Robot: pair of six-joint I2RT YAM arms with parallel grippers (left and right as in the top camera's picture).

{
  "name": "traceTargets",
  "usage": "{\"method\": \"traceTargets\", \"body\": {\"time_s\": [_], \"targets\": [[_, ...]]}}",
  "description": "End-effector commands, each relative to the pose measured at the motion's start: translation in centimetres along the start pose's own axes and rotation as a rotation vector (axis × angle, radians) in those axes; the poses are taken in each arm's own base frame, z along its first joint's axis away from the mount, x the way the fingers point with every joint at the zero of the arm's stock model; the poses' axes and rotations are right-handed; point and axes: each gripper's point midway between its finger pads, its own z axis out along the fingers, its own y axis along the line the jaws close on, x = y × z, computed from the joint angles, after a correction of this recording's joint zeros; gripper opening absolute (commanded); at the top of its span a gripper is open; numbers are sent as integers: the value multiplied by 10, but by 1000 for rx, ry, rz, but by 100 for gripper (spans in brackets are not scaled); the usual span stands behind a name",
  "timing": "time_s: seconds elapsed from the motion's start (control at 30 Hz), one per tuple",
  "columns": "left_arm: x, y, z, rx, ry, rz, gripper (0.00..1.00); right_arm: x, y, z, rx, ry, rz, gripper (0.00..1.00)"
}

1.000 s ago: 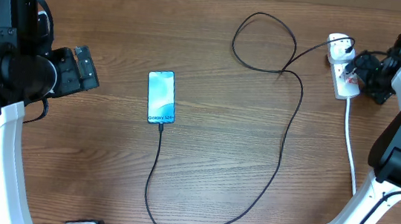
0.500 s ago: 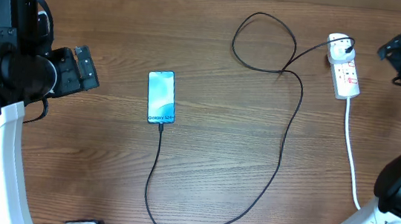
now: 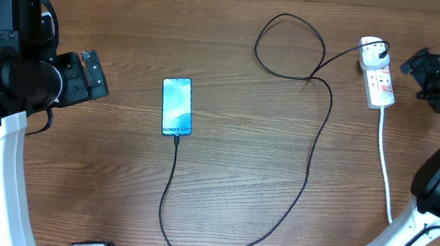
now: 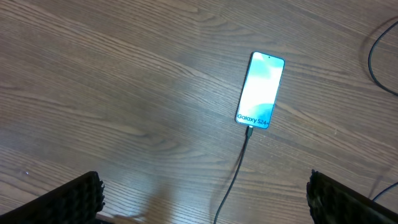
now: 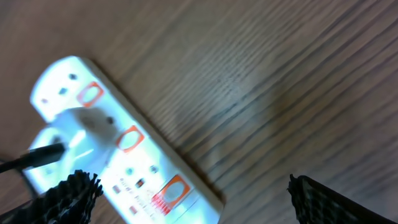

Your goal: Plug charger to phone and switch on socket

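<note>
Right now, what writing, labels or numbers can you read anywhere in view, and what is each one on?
"Galaxy S24", perhaps with a plus sign after it: on the lit screen of the phone.
Small print beside the red-outlined switches on the socket: too blurred to read.
No other text shows in any view.

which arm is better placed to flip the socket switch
Right. Its open gripper hangs just beside the socket, which also shows close up in its wrist view. The left gripper sits across the table, on the far side of the phone.
</note>
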Motion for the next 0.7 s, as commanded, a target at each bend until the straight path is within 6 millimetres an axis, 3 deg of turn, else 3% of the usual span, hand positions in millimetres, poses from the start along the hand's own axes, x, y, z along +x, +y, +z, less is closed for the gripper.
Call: {"method": "traceTargets", "body": {"time_s": [0.0, 0.4, 0.67], "targets": [[0, 2, 4, -17, 10, -3, 99, 3, -1, 13, 5, 7, -8, 100], [0, 2, 4, -17, 10, -3, 99, 18, 13, 53, -29, 43, -37, 100], [0, 2, 4, -17, 10, -3, 100, 19, 19, 59, -38, 34, -49, 100]]}}
